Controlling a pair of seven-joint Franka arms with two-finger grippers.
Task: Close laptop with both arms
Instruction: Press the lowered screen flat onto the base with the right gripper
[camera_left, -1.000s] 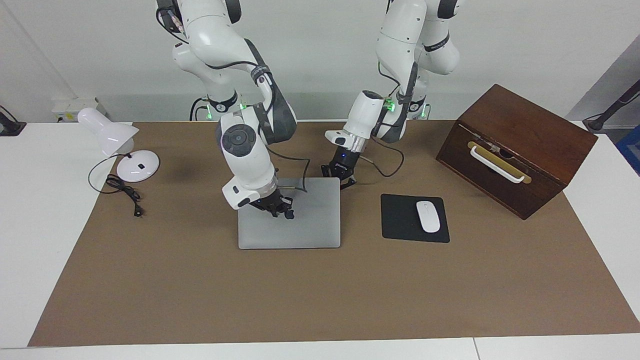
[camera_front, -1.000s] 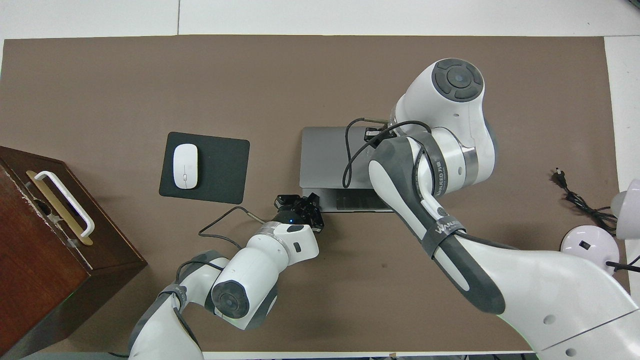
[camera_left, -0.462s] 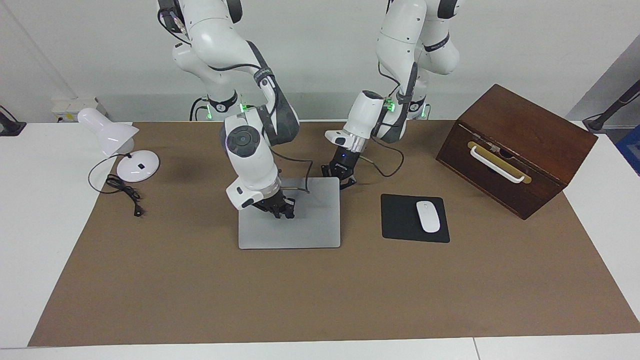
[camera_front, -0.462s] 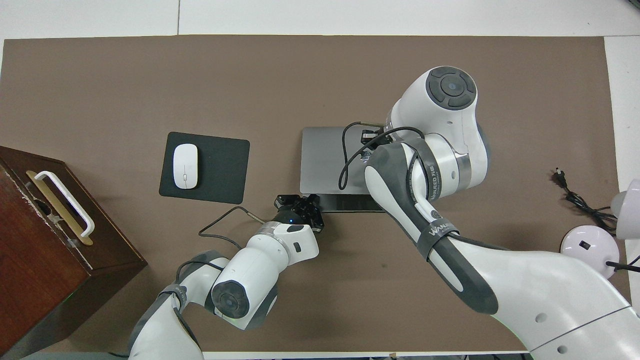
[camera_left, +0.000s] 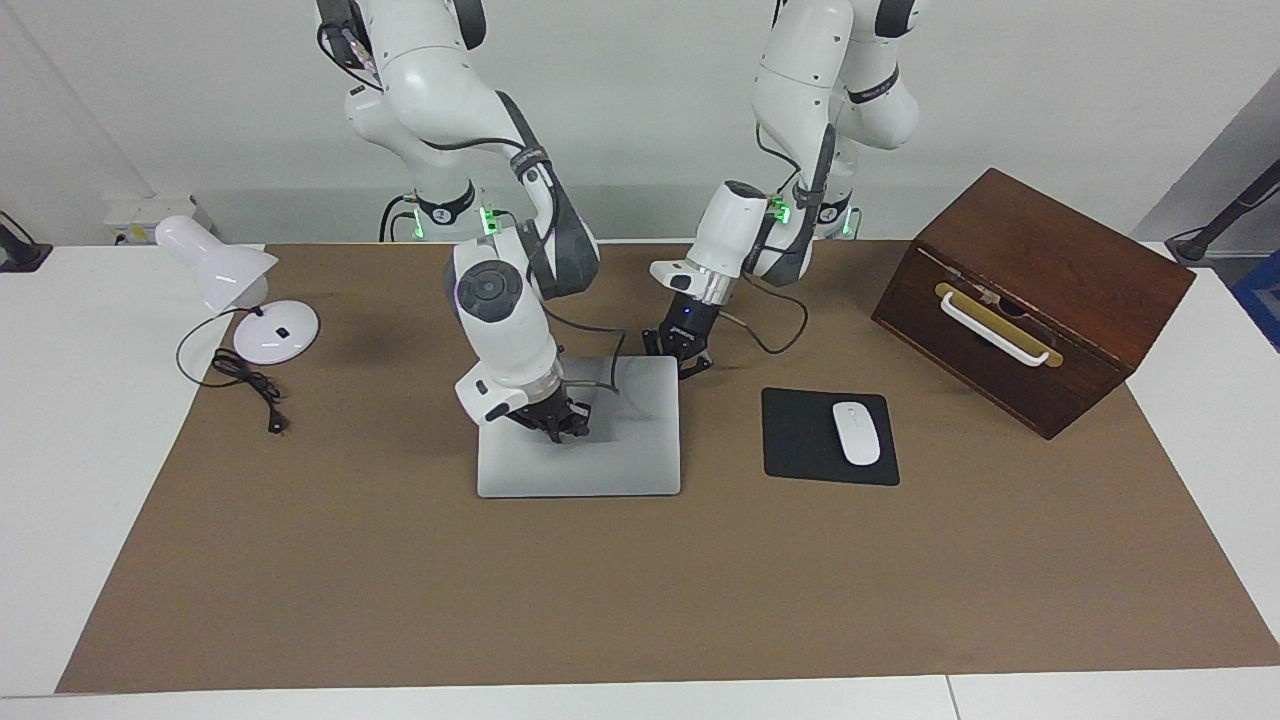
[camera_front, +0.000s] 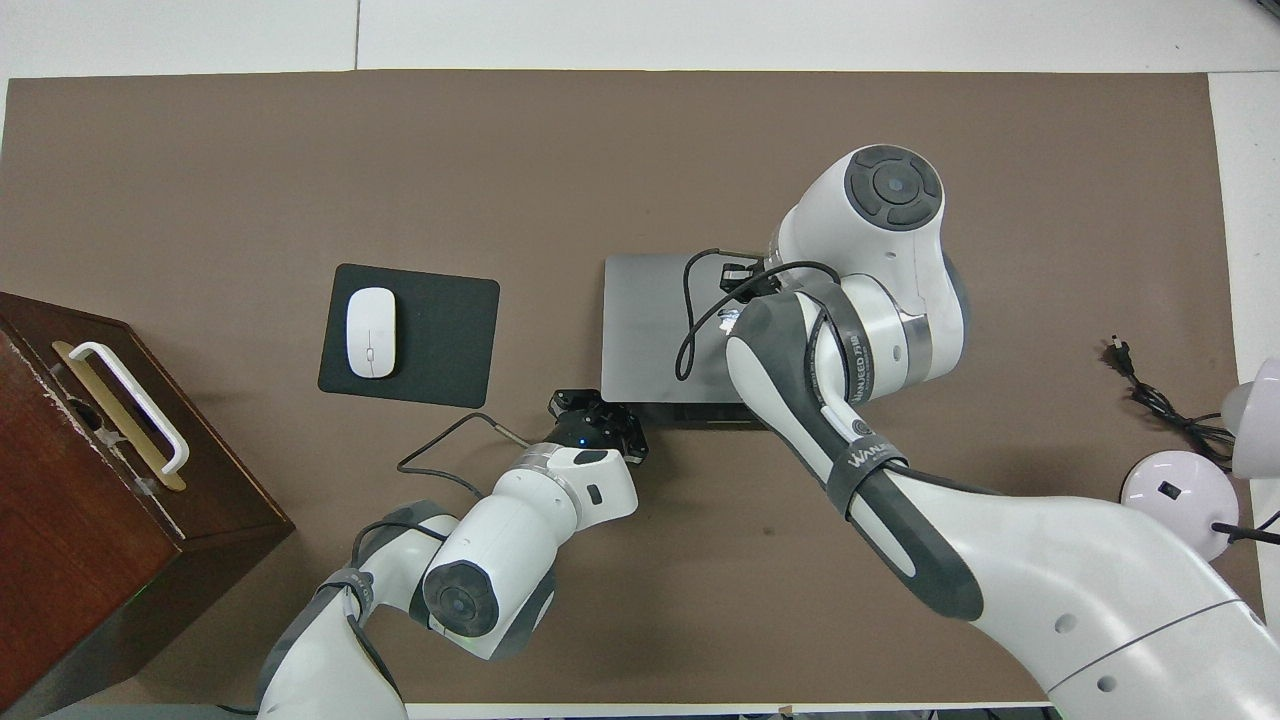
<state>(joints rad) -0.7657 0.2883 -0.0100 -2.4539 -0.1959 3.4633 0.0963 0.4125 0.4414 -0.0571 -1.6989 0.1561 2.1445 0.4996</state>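
White wall at the back, and a brown mat covered most of the white table. On it, toward the left arm's end, sat a dark wooden box with a white handle. Both white arms reached over the middle, where the silver-grey laptop lay with its lid nearly flat, only a thin dark strip of keyboard showing at the robots' edge in the overhead view. Right gripper, fingers clenched, was down on the lid! Left gripper, clenched too and empty, sat at the laptop's corner nearest the robots. Next in size: black mouse pad beside the laptop, white desk lamp at the right arm's end, white mouse on the pad.
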